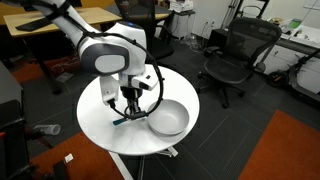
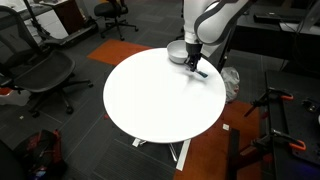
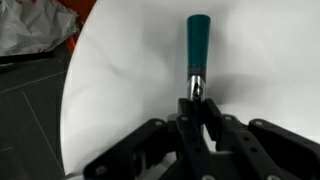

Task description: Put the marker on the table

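The teal-blue marker (image 3: 197, 40) points away from the wrist camera over the white table top (image 3: 120, 90). Its silvery dark end sits between my gripper's fingers (image 3: 196, 100), which are opening. In both exterior views the gripper (image 1: 130, 108) (image 2: 195, 66) hangs low over the round white table (image 1: 100, 125) (image 2: 155, 100), next to the bowl. The marker (image 1: 121, 121) (image 2: 201, 72) sticks out below the fingers, slanted, at or just above the table top. I cannot tell whether it touches.
A round silver-grey bowl (image 1: 168, 119) (image 2: 177, 51) stands on the table close to the gripper. Black office chairs (image 1: 238, 55) (image 2: 40, 70) and wooden desks (image 1: 60, 22) surround the table. Crumpled plastic (image 3: 30, 25) lies on the floor past the table edge.
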You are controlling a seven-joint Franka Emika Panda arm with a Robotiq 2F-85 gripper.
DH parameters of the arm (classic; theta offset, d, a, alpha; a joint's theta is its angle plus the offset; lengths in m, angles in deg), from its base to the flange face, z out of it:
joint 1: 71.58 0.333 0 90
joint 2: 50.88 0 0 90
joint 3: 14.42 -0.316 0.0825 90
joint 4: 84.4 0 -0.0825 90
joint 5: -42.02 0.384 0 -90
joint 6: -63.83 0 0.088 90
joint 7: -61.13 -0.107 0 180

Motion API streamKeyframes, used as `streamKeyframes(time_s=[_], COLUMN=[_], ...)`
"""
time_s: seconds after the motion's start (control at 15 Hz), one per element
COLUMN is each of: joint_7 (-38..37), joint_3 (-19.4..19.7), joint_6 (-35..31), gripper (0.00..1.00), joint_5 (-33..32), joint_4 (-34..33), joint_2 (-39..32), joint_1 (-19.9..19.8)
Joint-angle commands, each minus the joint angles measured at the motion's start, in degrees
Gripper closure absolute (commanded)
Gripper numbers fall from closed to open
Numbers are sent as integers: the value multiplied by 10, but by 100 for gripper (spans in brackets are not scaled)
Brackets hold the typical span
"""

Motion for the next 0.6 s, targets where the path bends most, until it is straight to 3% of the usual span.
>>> streamKeyframes(time_s=[0.0,0.4,0.53], joint_7=[-9,-37,-61], joint_3=[2,22,36], joint_6=[22,6,5], gripper=[49,4,0], joint_5=[-4,-28,-49], joint_4=[-5,44,65], joint_2=[7,59,88], joint_1=[4,36,55])
